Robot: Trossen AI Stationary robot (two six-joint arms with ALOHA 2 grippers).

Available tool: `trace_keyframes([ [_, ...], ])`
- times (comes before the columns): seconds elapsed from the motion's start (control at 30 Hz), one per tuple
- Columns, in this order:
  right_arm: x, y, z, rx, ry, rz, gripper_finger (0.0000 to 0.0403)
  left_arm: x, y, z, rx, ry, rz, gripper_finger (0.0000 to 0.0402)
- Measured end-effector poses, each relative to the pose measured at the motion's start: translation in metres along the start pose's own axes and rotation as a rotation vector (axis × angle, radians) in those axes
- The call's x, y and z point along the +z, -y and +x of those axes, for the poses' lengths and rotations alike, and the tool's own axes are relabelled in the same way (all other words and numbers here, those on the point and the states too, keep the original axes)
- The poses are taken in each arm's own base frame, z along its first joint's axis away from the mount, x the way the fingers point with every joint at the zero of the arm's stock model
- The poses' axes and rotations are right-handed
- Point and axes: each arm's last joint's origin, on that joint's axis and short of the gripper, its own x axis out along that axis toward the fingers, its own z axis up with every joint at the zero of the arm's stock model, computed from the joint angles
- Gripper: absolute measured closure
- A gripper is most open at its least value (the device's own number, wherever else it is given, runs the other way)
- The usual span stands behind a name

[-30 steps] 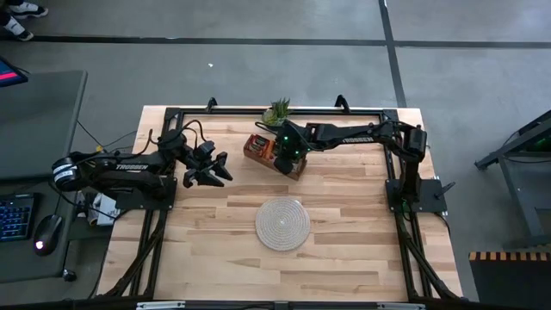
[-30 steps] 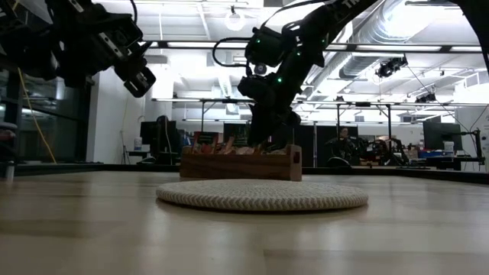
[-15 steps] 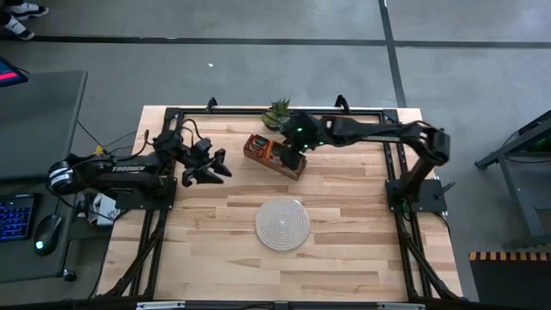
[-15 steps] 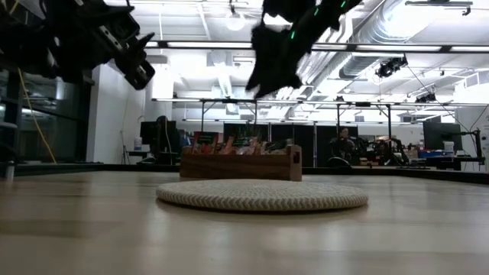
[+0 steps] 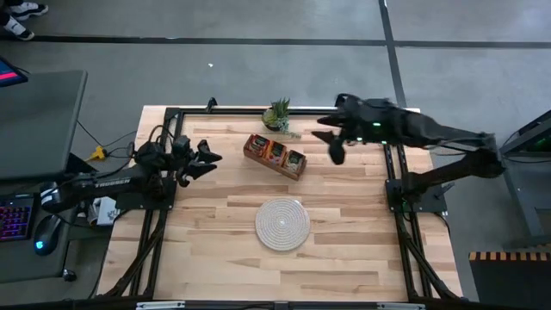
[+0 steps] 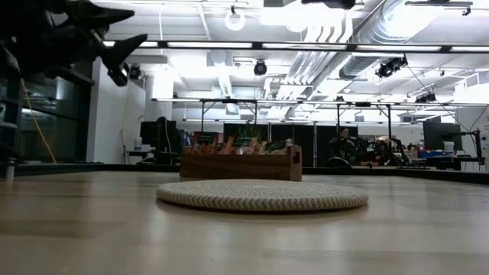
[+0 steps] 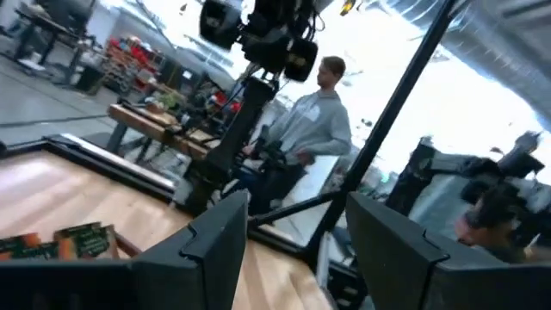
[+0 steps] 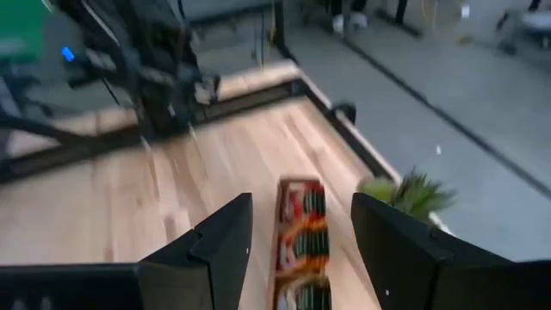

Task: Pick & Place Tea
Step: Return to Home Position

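Left arm: we see the left arm (image 5: 129, 176) over the left edge of the counter (image 5: 344, 241), raised above the wood. In the low view it is a dark shape in the upper left corner.
Left jaws: released. The two dark fingers (image 7: 215, 250) stand apart and nothing is between them. They point across the counter toward the tray and are well apart from it.
Tea: the tea (image 5: 275, 154) is in the wooden tray (image 5: 247, 151), on the far half of the counter near the middle. The sachets are small, flat and square. Most are orange-red with dark green and white marks, and those at the right end look paler.
Tea, low view: the sachets stand on edge, and their tops (image 6: 237, 144) show just above the front wall of the tray. We cannot tell how many are in each compartment.
Tray: it lies slanted, with its left end farther back than its right end.
Mat: a round whitish woven mat (image 5: 282, 224) lies flat, nearer to us than the tray and apart from it.
Plant: a small green plant (image 5: 277, 112) stands just behind the tray at the far edge.
Right arm: the right arm (image 5: 422, 131) reaches in from the right side over the far right part of the counter.
Right jaws: released, fingers (image 8: 219, 250) apart and holding nothing. They hang in the air to the right of the tray, apart from it, and face it.
Room: a person (image 7: 314, 116) in a grey top shows beyond the counter in the left wrist view.
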Motion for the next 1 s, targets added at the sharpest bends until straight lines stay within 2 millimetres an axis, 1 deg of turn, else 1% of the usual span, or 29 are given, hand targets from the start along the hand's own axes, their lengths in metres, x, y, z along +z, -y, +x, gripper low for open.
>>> trace_keyframes([
  [0.1,0.002,-0.003,-0.026,0.027,0.115,0.008,0.0207,0.007,0.009,0.004,0.009,0.025,0.065,0.0204],
  [0.17,-0.009,-0.002,-0.037,0.068,0.224,0.030,0.0208,0.008,0.012,0.008,0.025,0.030,0.097,0.0204],
  [0.23,-0.031,0.002,-0.044,0.125,0.328,0.084,0.0208,0.005,0.015,0.008,0.043,0.027,0.122,0.0204],
  [0.3,-0.060,0.008,-0.046,0.167,0.400,0.150,0.0207,0.001,0.016,0.009,0.076,0.017,0.124,0.0204],
  [0.37,-0.090,0.013,-0.044,0.204,0.463,0.218,0.0206,-0.004,0.017,0.010,0.106,-0.017,0.116,0.0204],
  [0.43,-0.115,0.017,-0.041,0.242,0.520,0.267,0.0206,-0.010,0.017,0.011,0.133,-0.046,0.119,0.0204],
  [0.53,-0.149,0.024,-0.037,0.257,0.555,0.327,0.0206,-0.015,0.018,0.012,0.161,-0.073,0.130,0.0204],
  [0.6,-0.167,0.027,-0.035,0.263,0.557,0.353,0.0206,-0.019,0.017,0.011,0.208,-0.102,0.121,0.0204],
  [0.67,-0.176,0.028,-0.035,0.280,0.574,0.355,0.0206,-0.023,0.015,0.011,0.267,-0.113,0.120,0.0204],
  [0.77,-0.183,0.031,-0.039,0.276,0.608,0.344,0.0206,-0.022,0.014,0.011,0.348,-0.073,0.155,0.0204],
  [0.83,-0.187,0.032,-0.041,0.254,0.624,0.281,0.0206,-0.022,0.014,0.010,0.388,-0.059,0.181,0.0204],
  [0.9,-0.192,0.033,-0.043,0.259,0.635,0.223,0.0206,-0.023,0.014,0.010,0.396,-0.068,0.209,0.0204],
  [1.0,-0.198,0.035,-0.045,0.271,0.652,0.233,0.0205,-0.025,0.015,0.008,0.364,-0.115,0.248,0.0204],
])
